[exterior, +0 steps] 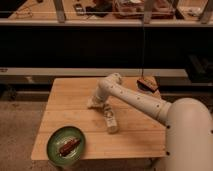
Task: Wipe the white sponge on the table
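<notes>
The light-wood table (70, 92) fills the middle of the camera view. My gripper (94, 104) is low over the tabletop near its centre, at the end of the white arm that reaches in from the lower right. The white sponge does not show apart from the gripper; the gripper hides the spot beneath it. A white labelled bottle (110, 120) lies on the table just right of and in front of the gripper.
A green plate (56, 141) with a brown food item (67, 147) sits at the front left corner. A dark object (147, 83) rests at the table's back right edge. A dark shelf unit (100, 45) stands behind the table.
</notes>
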Controlling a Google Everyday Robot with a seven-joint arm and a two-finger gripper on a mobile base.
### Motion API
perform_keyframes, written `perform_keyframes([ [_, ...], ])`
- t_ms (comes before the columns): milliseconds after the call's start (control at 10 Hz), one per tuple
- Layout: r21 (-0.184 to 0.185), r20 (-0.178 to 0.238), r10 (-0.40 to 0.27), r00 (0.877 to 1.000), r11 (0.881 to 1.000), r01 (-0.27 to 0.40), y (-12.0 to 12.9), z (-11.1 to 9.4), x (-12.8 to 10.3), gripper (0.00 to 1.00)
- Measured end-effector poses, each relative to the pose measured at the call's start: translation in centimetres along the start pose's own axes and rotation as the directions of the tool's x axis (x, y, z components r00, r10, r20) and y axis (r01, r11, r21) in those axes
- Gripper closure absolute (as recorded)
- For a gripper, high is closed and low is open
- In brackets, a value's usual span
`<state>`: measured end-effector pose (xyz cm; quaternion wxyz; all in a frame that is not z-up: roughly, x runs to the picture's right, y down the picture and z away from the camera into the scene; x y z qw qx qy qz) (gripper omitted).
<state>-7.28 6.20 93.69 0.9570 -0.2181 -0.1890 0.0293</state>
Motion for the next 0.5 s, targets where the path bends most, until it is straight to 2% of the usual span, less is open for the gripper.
perform_keyframes([
  [300,0.017,-0.003,-0.001,1.000,1.000,0.001,-2.7,1.5,-3.5,0.82],
  [500,0.013,0.024,-0.028,0.999,1.000,0.028,-3.2,2.5,-7.8,0.82],
])
